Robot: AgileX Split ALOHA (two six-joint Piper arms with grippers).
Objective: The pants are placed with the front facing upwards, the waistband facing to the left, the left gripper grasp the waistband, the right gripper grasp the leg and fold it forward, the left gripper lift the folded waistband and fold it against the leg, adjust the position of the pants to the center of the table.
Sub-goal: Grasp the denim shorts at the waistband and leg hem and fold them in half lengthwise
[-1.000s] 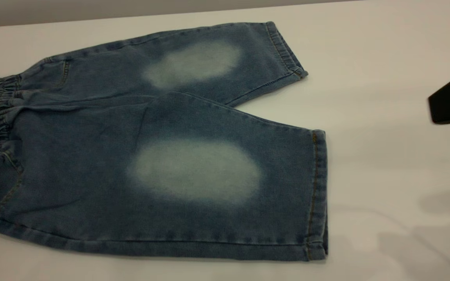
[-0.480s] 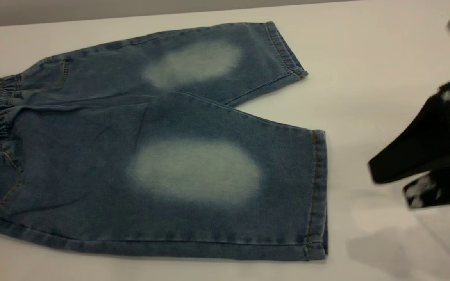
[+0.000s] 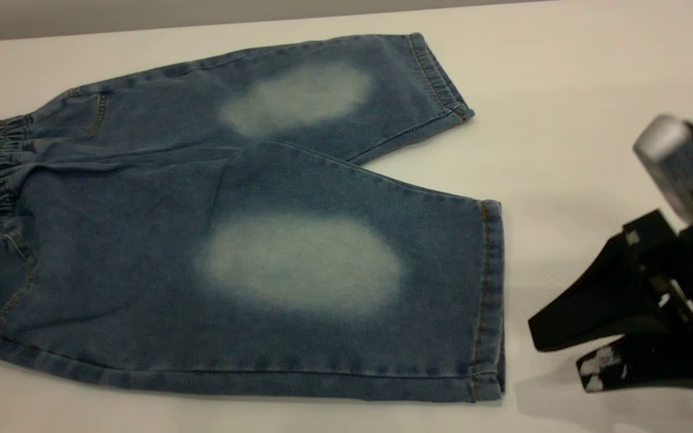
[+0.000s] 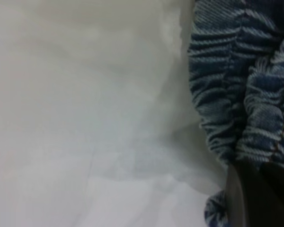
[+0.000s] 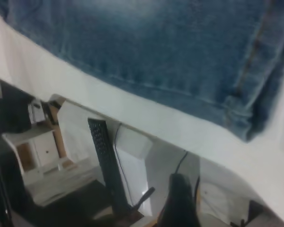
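Grey wall (image 3: 142, 15) is seen behind the counter's far edge. Past the counter's near edge, in the right wrist view, white drawer units (image 5: 42, 146) and a white box (image 5: 132, 161) are seen on a dark floor (image 5: 85, 208). Black cables (image 5: 117, 142) are draped there. Soft, even lighting.

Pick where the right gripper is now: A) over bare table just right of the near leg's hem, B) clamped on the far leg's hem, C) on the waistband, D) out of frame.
A: the right gripper hangs over bare table, jaws apart, just right of the near leg's hem on the pants, touching no denim.
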